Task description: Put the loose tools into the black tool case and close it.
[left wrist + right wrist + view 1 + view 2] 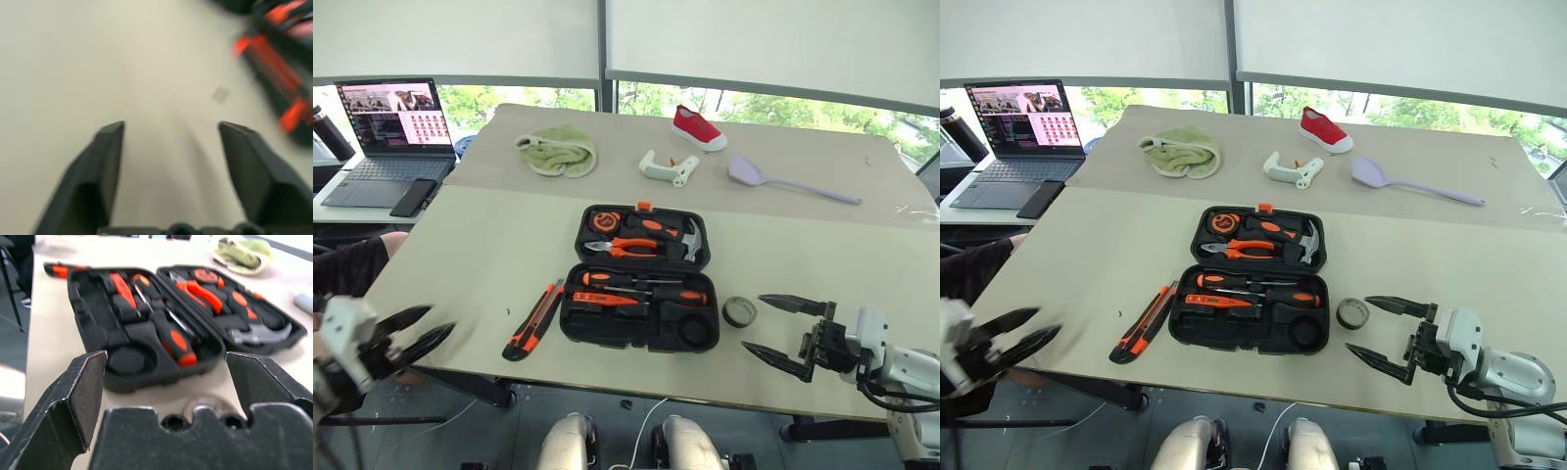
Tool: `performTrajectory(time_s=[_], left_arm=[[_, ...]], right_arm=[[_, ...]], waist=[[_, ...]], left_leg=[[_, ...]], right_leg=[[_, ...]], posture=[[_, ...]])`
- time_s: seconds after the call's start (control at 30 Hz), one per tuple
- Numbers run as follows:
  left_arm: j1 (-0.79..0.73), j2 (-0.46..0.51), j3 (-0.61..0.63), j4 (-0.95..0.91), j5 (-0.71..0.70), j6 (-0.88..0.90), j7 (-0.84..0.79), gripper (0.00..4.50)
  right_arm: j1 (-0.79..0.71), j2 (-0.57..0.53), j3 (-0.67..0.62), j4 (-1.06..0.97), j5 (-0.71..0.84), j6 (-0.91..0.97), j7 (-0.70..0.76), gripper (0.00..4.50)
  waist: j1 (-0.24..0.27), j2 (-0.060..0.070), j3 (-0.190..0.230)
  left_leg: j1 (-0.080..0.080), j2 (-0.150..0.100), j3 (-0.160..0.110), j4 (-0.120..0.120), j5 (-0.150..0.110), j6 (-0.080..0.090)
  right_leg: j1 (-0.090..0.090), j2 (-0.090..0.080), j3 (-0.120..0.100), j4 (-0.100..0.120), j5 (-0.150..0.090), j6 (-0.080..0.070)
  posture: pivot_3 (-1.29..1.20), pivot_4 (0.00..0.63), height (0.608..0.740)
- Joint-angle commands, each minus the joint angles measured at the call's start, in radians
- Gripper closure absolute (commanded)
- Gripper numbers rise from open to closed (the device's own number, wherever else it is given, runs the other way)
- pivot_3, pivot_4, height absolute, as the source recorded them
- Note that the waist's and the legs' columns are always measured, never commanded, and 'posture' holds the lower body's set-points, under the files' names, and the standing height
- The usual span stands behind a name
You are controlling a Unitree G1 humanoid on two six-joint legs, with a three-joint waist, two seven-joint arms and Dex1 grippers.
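Tool case (641, 294) lies open in the middle of the table (489, 245), screwdrivers (636, 282) already seated in its near half, pliers and hammer in the far half. Two loose items remain by my reckoning: the utility knife (532, 321) just beside the case's left edge and the tape roll (738, 311) just beside its right edge.

I have the right gripper (781, 333) near the roll, jaws wide apart and empty, pointing across toward it. To do this well I'd bring one finger over the roll's far rim and one on the near rim, then close gently, since a flat ring can skid on the tabletop.

My left gripper (411, 333) hangs off the table's near-left corner, fingers apart, holding nothing.

From the right wrist view I see the round empty recess (126, 360) in the case's near corner, probably the roll's seat. In the left wrist view the knife (279, 78) is blurred.
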Motion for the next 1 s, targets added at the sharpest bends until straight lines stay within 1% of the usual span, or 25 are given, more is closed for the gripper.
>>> performTrajectory(time_s=[0.03, 0.1, 0.13, 0.2, 0.27, 0.33, 0.37, 0.43, 0.5, 0.57, 0.63, 0.7, 0.77, 0.9, 1.0], left_arm=[[0.090, 0.034, 0.108, -0.008, 0.003, 0.011, 0.019, 0.04], [0.120, 0.044, 0.107, -0.085, -0.060, 0.099, 0.006, 0.04], [0.121, 0.045, 0.105, -0.127, -0.096, 0.141, 0.006, 0.04], [0.079, 0.054, 0.078, -0.243, -0.191, 0.266, 0.056, 0.04], [0.045, 0.072, 0.025, -0.346, -0.247, 0.392, 0.116, 0.04], [0.020, 0.085, -0.060, -0.438, -0.239, 0.436, 0.151, 0.04], [-0.003, 0.075, -0.089, -0.470, -0.254, 0.461, 0.182, 0.04], [-0.075, 0.033, -0.168, -0.530, -0.283, 0.518, 0.282, 0.04], [-0.129, 0.001, -0.256, -0.563, -0.244, 0.554, 0.378, 0.04], [-0.169, -0.032, -0.345, -0.567, -0.165, 0.546, 0.460, 0.04], [-0.188, -0.070, -0.421, -0.566, -0.124, 0.528, 0.502, 0.04], [-0.192, -0.095, -0.472, -0.558, -0.092, 0.514, 0.521, 0.04], [-0.178, -0.085, -0.528, -0.529, -0.007, 0.483, 0.545, 0.04], [-0.165, -0.105, -0.567, -0.503, 0.046, 0.438, 0.554, 0.04], [-0.156, -0.110, -0.560, -0.490, 0.065, 0.410, 0.555, 0.81]], right_arm=[[-0.003, -0.021, -0.010, 0.000, 0.008, -0.040, 0.037, 0.00], [-0.007, -0.027, 0.014, -0.009, 0.002, -0.059, 0.073, 0.00], [-0.008, -0.032, 0.029, -0.016, -0.006, -0.083, 0.100, 0.00], [-0.041, -0.017, 0.049, -0.058, 0.027, -0.062, 0.093, 0.00], [-0.075, -0.008, 0.069, -0.114, 0.087, 0.006, 0.070, 0.00], [-0.114, 0.014, 0.078, -0.175, 0.166, 0.077, 0.025, 0.00], [-0.130, 0.026, 0.082, -0.196, 0.185, 0.099, 0.004, 0.00], [-0.153, 0.046, 0.105, -0.226, 0.186, 0.116, -0.015, 0.00], [-0.159, 0.058, 0.123, -0.242, 0.176, 0.124, -0.022, 0.00], [-0.159, 0.067, 0.132, -0.238, 0.154, 0.117, -0.028, 0.00], [-0.159, 0.073, 0.134, -0.231, 0.138, 0.109, -0.038, 0.00], [-0.156, 0.077, 0.136, -0.228, 0.130, 0.107, -0.047, 0.00], [-0.150, 0.080, 0.136, -0.228, 0.125, 0.103, -0.053, 0.00], [-0.144, 0.084, 0.128, -0.224, 0.118, 0.098, -0.062, 0.00], [-0.139, 0.083, 0.122, -0.221, 0.115, 0.095, -0.062, 0.00]], waist=[[0.002, 0.000, 0.000], [0.008, 0.000, 0.000], [0.011, 0.000, 0.000], [0.017, 0.000, 0.000], [0.020, 0.000, 0.000], [0.019, 0.000, 0.000], [0.017, 0.000, -0.001], [0.013, 0.000, -0.001], [0.013, 0.000, -0.001], [0.014, 0.000, -0.001], [0.014, 0.000, -0.001], [0.014, 0.000, -0.001], [0.014, -0.001, -0.001], [0.016, 0.001, -0.002], [0.017, 0.001, -0.002]], left_leg=[[0.000, 0.000, 0.000, 0.000, 0.000, 0.000], [0.000, 0.000, -0.002, 0.000, -0.001, 0.000], [0.000, 0.000, -0.002, -0.001, -0.001, 0.000], [0.000, 0.000, -0.002, -0.002, -0.001, 0.000], [0.000, 0.000, -0.002, -0.002, -0.001, 0.000], [0.000, 0.000, -0.002, -0.002, -0.001, -0.001], [0.000, -0.001, -0.002, -0.002, -0.001, -0.001], [0.000, -0.001, -0.001, -0.003, -0.001, -0.001], [0.000, -0.001, -0.002, -0.004, 0.000, -0.001], [0.000, -0.001, -0.002, -0.004, 0.001, -0.001], [0.000, -0.001, -0.002, -0.004, 0.002, -0.001], [0.000, -0.002, -0.001, -0.004, 0.004, 0.002], [0.000, -0.002, -0.001, -0.004, 0.004, 0.002], [0.001, -0.002, -0.001, -0.004, 0.001, -0.002], [0.003, -0.001, -0.001, -0.004, 0.001, -0.002]], right_leg=[[0.000, 0.000, 0.000, -0.001, 0.000, -0.001], [0.000, -0.002, -0.001, -0.001, -0.002, -0.003], [0.000, -0.003, -0.001, -0.002, -0.004, -0.007], [0.001, -0.004, -0.001, -0.002, -0.004, -0.007], [0.001, -0.004, -0.001, -0.002, -0.004, -0.007], [0.001, -0.004, 0.000, -0.002, -0.001, -0.004], [0.002, -0.004, 0.001, -0.001, 0.001, 0.000], [0.005, -0.003, 0.002, -0.001, 0.001, 0.000], [0.005, -0.001, 0.001, -0.001, 0.001, 0.000], [0.006, 0.001, 0.001, 0.000, 0.001, 0.000], [0.005, 0.002, 0.002, 0.000, 0.001, 0.000], [0.005, 0.003, 0.001, 0.001, 0.001, 0.000], [0.005, 0.003, 0.001, 0.001, 0.001, 0.000], [0.005, 0.002, 0.002, 0.001, 0.000, -0.001], [0.006, 0.002, 0.002, 0.001, 0.000, -0.001]], posture=[[0.00, 0.150, 0.736], [0.00, 0.150, 0.736], [0.00, 0.150, 0.736], [0.00, 0.150, 0.736], [0.00, 0.150, 0.736], [0.00, 0.150, 0.736], [0.00, 0.150, 0.736], [0.00, 0.150, 0.736], [0.00, 0.150, 0.736], [0.00, 0.150, 0.736], [0.00, 0.150, 0.736], [0.00, 0.150, 0.736], [0.00, 0.150, 0.736], [0.00, 0.150, 0.736], [0.00, 0.150, 0.736]])
